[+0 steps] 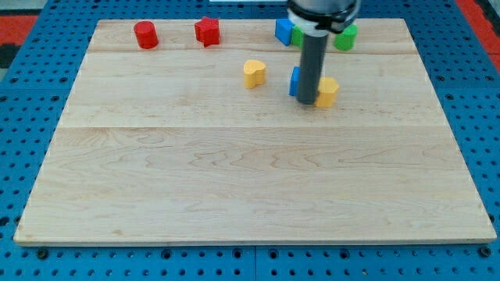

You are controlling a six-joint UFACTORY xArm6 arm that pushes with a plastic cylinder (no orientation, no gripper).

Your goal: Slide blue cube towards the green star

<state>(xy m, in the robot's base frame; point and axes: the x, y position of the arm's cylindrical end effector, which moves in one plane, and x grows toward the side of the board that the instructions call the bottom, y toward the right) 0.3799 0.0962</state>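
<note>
Tip (308, 102) touches blue cube (294, 81) on cube's right side, rod half hiding it (no pincer fitted). Green star (298, 37) lies above cube, partly hidden.

Straight dark grey rod (311, 70), light grey and black round mount up top.

even, bright overhead light falls across the pale wooden board (250, 172), with no hard glare on it. my rod throws only a small soft shadow at my tip (309, 103). the far blocks, such as the red cylinder (145, 34), sit on faint, short shadows. focus is fair but edges look soft and slightly pixelated; the board's sides splay toward the near edge.
</note>
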